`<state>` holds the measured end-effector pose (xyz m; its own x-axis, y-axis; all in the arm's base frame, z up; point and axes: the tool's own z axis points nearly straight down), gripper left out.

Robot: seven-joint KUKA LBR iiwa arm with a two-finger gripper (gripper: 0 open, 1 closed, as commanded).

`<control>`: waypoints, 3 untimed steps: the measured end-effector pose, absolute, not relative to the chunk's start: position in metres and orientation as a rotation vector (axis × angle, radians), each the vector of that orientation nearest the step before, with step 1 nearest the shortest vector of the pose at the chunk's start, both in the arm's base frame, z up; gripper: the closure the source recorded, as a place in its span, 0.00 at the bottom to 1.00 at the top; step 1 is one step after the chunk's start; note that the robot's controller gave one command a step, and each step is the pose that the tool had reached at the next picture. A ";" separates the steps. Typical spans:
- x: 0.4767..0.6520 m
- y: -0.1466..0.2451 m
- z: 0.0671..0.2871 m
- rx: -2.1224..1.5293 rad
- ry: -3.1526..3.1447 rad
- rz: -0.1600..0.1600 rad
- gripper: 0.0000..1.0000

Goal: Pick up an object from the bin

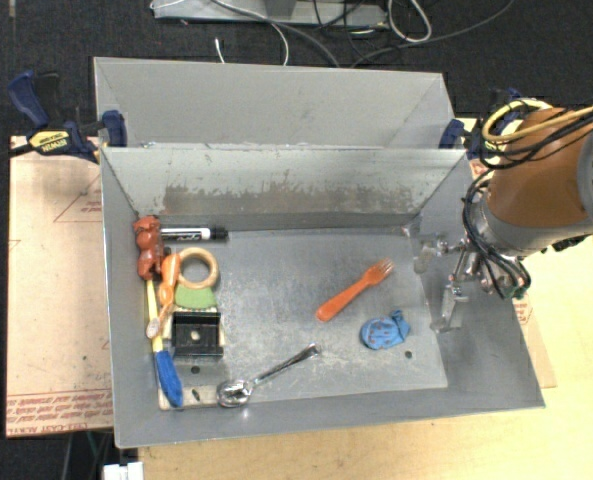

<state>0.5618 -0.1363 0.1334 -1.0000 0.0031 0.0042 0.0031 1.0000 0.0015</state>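
Orange plastic fork (354,291), on the bin (276,183) floor right of centre: long axis diagonal, tines toward the back right corner, handle toward the front left. Blue crumpled lump (384,332), near the fork on its front-right side, not touching it. Tool (446,293), by the right wall, near the lump and fork but apart from both; whether it is open or closed cannot be told. Metal spoon (266,373) lies near the front edge, bowl toward the front left corner. Heap of small things (191,298) against the left wall.

Orange cover (538,173), looped cables (500,124), apparently metal end effector (447,306).
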 end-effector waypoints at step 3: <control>0.529 -0.106 0.091 0.603 -3.085 -0.001 0.00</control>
